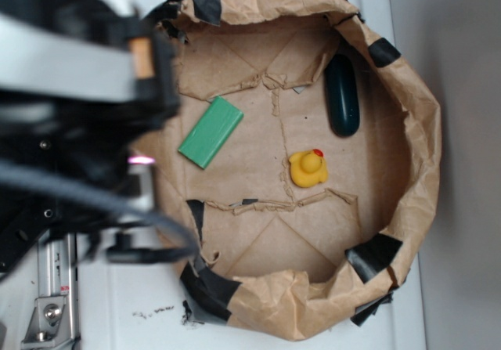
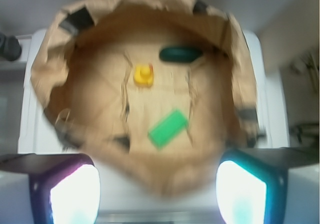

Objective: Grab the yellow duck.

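The yellow duck sits upright on the floor of a brown paper basin, right of centre, its red-orange beak toward the dark teal object. In the wrist view the yellow duck lies far ahead, in the upper middle. My gripper hangs high above the basin's near rim, open, with nothing between its two glowing fingers. In the exterior view the arm fills the left side, blurred, and only a fingertip's magenta glow shows there.
A flat green block lies left of the duck, and a dark teal oblong object rests by the far wall. The crumpled paper basin wall, patched with black tape, rings everything. White tabletop surrounds the basin.
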